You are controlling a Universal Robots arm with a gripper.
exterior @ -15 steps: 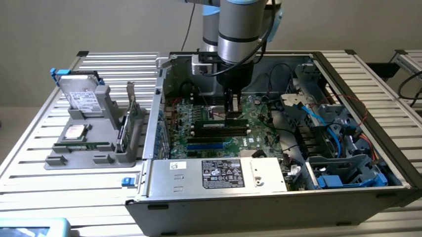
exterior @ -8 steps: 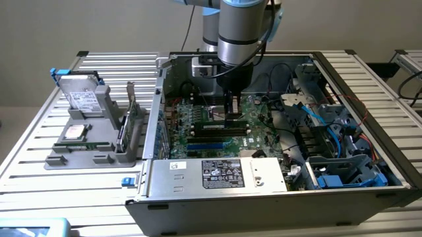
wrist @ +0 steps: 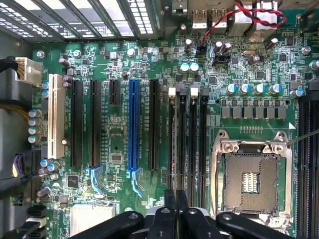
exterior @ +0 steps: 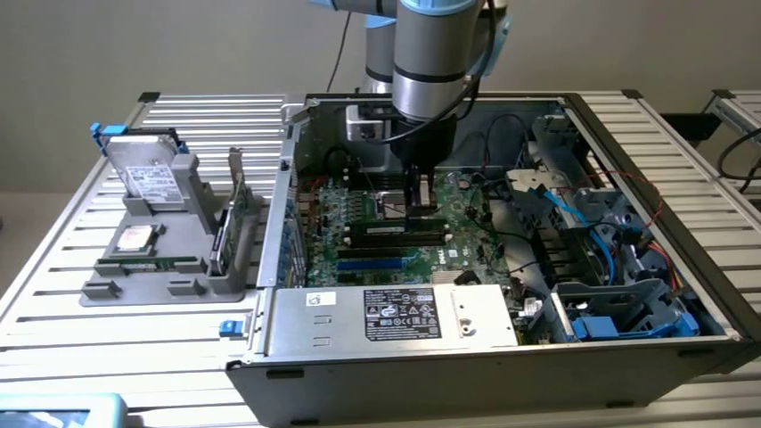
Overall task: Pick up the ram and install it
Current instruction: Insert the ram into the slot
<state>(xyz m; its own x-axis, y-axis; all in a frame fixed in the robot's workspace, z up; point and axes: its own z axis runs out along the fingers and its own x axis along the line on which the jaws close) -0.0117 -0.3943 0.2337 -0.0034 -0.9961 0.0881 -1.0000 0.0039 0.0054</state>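
The ram (exterior: 398,229) is a long green stick with a white label. It lies level along the motherboard's black memory slots (wrist: 193,134) inside the open computer case. My gripper (exterior: 416,209) comes straight down on its middle, with the two fingers pressed close together on the stick's top edge. In the wrist view the gripper (wrist: 176,211) sits over the slot nearest the expansion slots, and the stick shows only edge-on as a thin line. I cannot tell whether the ram is fully seated.
The empty CPU socket (wrist: 249,179) lies beside the memory slots, with a blue expansion slot (wrist: 132,124) on the other side. A power supply box (exterior: 393,312) and the case walls (exterior: 285,178) hem in the board. Outside, a grey fixture (exterior: 167,285) holds a hard drive (exterior: 149,169) and an expansion card (exterior: 238,201).
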